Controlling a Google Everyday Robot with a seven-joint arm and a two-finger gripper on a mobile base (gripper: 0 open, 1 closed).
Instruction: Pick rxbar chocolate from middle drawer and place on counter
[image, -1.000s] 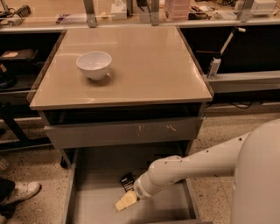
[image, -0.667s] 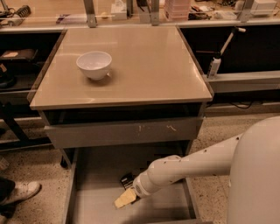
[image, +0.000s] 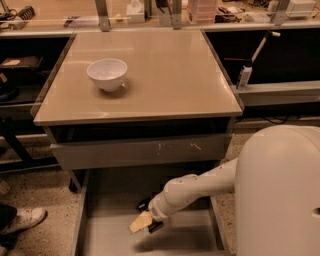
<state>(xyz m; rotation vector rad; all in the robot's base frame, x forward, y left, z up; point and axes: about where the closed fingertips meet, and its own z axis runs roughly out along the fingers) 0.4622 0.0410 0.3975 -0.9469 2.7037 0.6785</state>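
The middle drawer (image: 107, 200) is pulled out at the bottom of the view, its grey floor bare on the left. My gripper (image: 145, 223) is down inside it, low over the floor near the middle, with my white arm (image: 200, 187) reaching in from the right. A small black piece (image: 143, 204) lies on the drawer floor just behind the gripper. It looks like the end of the rxbar chocolate, and the arm hides the rest. The beige counter (image: 170, 75) is above the drawer.
A white bowl (image: 107, 74) stands on the counter's left half. The grey drawer with the scratched front (image: 140, 151) sits slightly open above the middle drawer. A cluttered bench (image: 150, 10) runs along the back. A person's shoe (image: 25, 218) is on the floor at the left.
The gripper has shifted slightly down and towards the back of the drawer, closer to the black piece. Nothing else has moved.
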